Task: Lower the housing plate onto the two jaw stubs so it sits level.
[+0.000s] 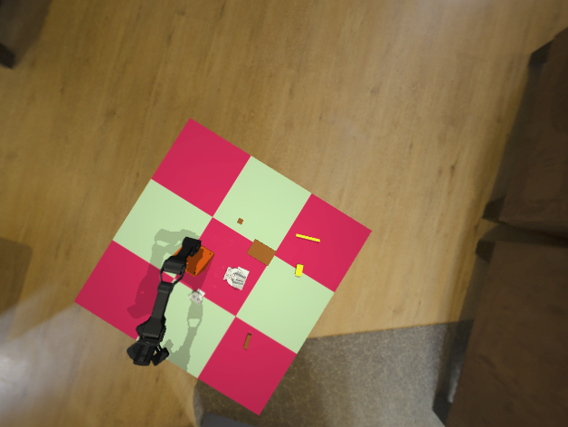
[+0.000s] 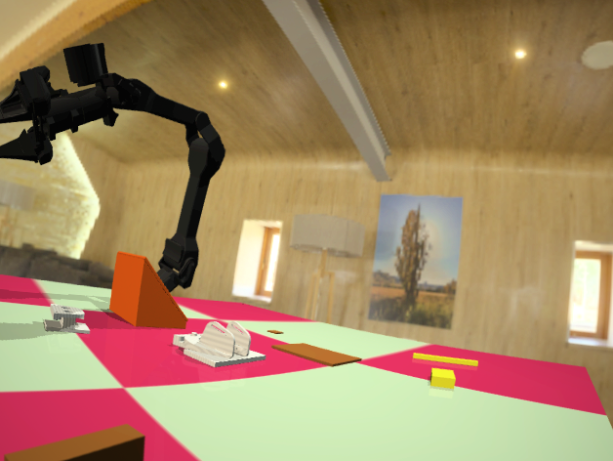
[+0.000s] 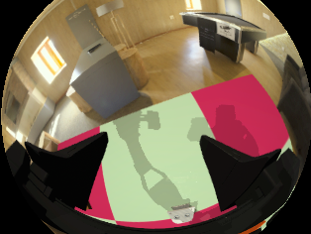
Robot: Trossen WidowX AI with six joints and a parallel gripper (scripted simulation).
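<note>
A larger white part [image 1: 237, 279] [image 2: 210, 342] rests on the table, with two upright rounded fins on a flat base and a small piece at one end. A smaller white part [image 1: 196, 296] [image 2: 66, 312] [image 3: 181, 215] rests separately, on the arm's side of it; it has a flat plate with a ribbed block on top. Which of them is the housing plate I cannot tell; the jaws and pins are too small to make out. My gripper [image 2: 4, 135] [image 3: 155, 139] is open and empty, high above the table and well away from both parts.
An orange wedge [image 1: 201, 265] [image 2: 130, 292] stands beside the arm's base. A flat brown board [image 1: 261, 252] [image 2: 316, 354], a small brown block [image 1: 240, 221] [image 2: 274, 331], a yellow bar [image 1: 307, 238] [image 2: 445, 359], a yellow block [image 1: 298, 270] [image 2: 442, 379] and a brown bar [image 1: 247, 341] [image 2: 84, 444] lie around.
</note>
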